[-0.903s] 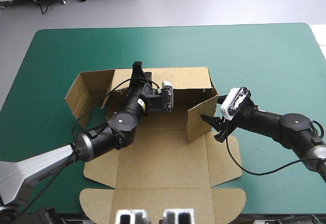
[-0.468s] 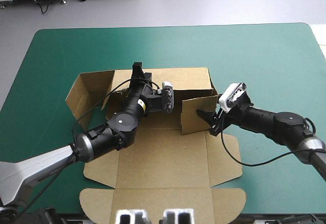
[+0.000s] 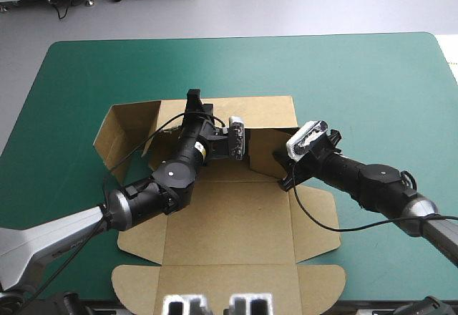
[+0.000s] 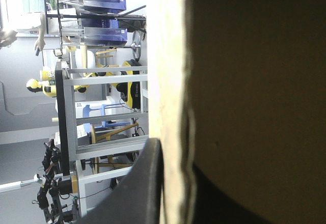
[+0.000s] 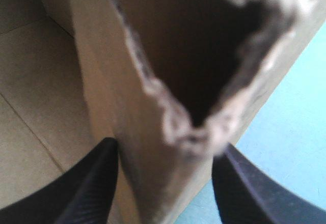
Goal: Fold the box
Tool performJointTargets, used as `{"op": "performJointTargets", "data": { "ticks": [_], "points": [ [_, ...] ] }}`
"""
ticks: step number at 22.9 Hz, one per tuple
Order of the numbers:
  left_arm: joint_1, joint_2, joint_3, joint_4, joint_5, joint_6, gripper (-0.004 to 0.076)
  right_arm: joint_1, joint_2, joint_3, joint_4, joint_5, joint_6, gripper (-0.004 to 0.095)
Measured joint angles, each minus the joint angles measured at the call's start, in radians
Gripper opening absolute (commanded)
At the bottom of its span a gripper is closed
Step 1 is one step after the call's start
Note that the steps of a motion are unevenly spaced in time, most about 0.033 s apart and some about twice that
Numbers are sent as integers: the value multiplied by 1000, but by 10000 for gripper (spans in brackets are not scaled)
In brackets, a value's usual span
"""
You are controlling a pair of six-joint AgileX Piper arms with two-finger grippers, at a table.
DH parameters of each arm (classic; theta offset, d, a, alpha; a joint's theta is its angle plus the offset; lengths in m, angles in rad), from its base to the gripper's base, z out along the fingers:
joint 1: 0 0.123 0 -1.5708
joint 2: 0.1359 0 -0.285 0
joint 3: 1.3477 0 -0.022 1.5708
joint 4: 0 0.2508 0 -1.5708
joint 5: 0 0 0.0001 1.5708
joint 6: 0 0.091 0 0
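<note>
The brown box lies in the middle of the table, its floor and near lid panel flat. Its far wall and left flap stand raised. My left gripper reaches over the floor to the far wall's top edge and, in its own view, my left gripper is shut on that board edge. The right flap is swung inward along the far wall. My right gripper sits at its lower outer edge. In its own view my right gripper is open, fingers astride the board.
Teal-green cover shows beyond and to the right of the box, out to the table's far edge. The box's right side tab lies flat under my right forearm. The near lid panel reaches toward the table's near edge.
My right gripper moved left and toward the far wall, swinging the right flap from standing out toward the near side to lying along the wall. The left gripper kept its hold.
</note>
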Motion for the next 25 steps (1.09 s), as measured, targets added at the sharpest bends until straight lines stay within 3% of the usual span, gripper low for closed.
{"op": "performJointTargets", "data": {
  "ticks": [6,10,13,15,19,25],
  "points": [
    [-7,-1,0,-8,17,0,1,3,0,0,18,-17,-24,-23],
    [-8,-1,0,-14,29,1,116,3,0,0,33,-29,-23,-23],
    [-12,-1,1,-28,31,13,322,3,0,0,35,-28,-13,-23],
    [-31,-2,3,-40,5,20,391,4,0,0,35,-13,6,-23],
    [-98,-32,9,-50,-46,31,395,12,1,-19,24,-53,44,-23],
    [-186,-63,10,-45,-33,35,395,15,1,-75,34,-360,36,-25]
  ]
}}
